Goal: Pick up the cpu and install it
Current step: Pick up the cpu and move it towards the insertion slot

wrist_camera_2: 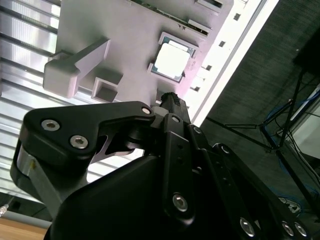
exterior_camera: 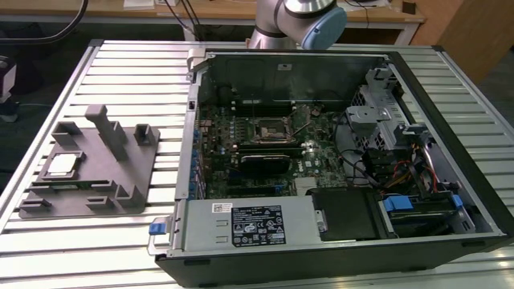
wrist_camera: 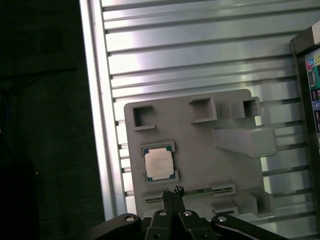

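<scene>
gripper (wrist_camera: 172, 191) hovers over the grey tray (wrist_camera: 200, 165), closed up and holding nothing. cpu (wrist_camera: 159, 164) lies shiny side up in its square pocket, which keeps it from sliding. open computer case (exterior_camera: 321, 150) sits right beside the tray on the worktop (exterior_camera: 136, 72).

Both wrist views overlooking grey tray (wrist_camera: 200, 145)
</scene>
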Robot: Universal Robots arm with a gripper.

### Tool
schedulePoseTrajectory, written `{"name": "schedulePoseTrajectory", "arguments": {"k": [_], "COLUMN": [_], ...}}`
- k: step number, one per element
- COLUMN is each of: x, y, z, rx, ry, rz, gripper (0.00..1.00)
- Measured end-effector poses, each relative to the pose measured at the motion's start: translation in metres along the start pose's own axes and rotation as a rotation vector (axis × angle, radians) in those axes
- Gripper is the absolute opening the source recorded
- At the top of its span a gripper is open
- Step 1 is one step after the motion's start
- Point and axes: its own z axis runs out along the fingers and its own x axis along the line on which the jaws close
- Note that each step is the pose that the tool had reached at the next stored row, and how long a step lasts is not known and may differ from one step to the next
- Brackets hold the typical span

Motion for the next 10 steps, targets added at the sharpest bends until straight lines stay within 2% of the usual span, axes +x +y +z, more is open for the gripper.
{"name": "schedulePoseTrajectory", "arguments": {"k": [10], "x": [0.0002], "y": [-0.0003], "z": [0.0066], "rx": [0.0], "ry": [0.0], "rz": [0.0], "gripper": [0.11]}}
